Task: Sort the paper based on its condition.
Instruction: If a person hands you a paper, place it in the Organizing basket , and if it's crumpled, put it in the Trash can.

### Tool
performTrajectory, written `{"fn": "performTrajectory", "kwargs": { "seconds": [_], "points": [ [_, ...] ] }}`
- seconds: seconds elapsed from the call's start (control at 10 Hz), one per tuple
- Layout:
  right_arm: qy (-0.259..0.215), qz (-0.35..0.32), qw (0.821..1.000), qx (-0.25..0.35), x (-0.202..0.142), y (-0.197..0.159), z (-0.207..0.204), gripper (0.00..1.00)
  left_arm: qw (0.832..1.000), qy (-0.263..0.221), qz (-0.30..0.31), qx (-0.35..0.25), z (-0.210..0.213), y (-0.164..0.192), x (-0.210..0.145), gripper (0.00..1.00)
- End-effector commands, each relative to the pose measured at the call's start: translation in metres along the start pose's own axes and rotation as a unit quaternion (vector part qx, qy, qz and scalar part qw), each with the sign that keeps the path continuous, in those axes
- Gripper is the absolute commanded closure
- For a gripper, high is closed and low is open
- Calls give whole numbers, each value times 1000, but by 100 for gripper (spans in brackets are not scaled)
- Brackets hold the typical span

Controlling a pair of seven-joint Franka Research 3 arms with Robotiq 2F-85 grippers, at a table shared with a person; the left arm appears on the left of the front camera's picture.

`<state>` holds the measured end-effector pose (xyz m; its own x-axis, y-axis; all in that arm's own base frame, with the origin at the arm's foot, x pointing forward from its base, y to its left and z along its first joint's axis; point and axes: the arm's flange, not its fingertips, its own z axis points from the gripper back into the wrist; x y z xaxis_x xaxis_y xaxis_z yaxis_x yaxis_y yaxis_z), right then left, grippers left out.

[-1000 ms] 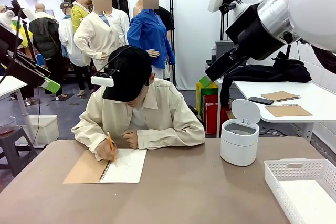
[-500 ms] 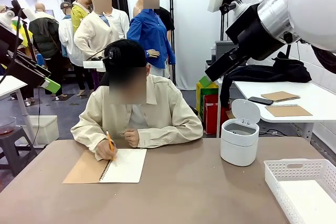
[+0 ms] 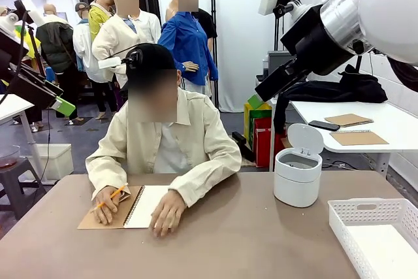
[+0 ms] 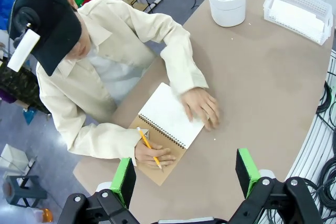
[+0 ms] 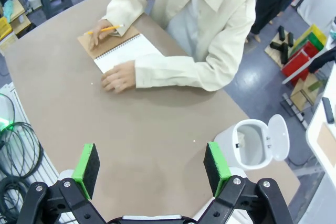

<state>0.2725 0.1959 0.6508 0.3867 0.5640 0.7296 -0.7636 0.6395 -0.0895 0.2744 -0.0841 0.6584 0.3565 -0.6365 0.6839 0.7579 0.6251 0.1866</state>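
Some white paper (image 3: 386,247) lies flat inside the white latticed basket (image 3: 366,212) at the table's right front; from the left wrist it shows as paper (image 4: 300,17) in the basket (image 4: 274,1). My left gripper (image 4: 185,170) hangs open and high above the table, left of the person's notebook, with nothing between its fingers. Just as high, my right gripper (image 5: 151,162) is open over bare tabletop, holding nothing. The right arm (image 3: 339,24) is raised at the upper right.
A person sits at the far side with a spiral notebook (image 3: 140,204) open. One hand (image 3: 104,202) holds an orange pencil on the brown cover, the other hand (image 3: 166,213) rests on the white page. A white bin (image 3: 297,178) with its lid up stands at mid-right.
The person has sat up from writing. The pencil hand slid left onto the brown cover and the other hand came down on the page. Neither arm has moved.
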Motion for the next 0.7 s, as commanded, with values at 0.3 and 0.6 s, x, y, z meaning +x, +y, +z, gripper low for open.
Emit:
{"fn": "performTrajectory", "kwargs": {
  "seconds": [0.3,0.6],
  "points": [
    [-2,0,1000,-2,0,0,-1,0,1000,0,0,0,0,0,0,0],
    [-2,0,1000,-2,0,0,-1,0,1000,0,0,0,0,0,0,0]
  ]
}}
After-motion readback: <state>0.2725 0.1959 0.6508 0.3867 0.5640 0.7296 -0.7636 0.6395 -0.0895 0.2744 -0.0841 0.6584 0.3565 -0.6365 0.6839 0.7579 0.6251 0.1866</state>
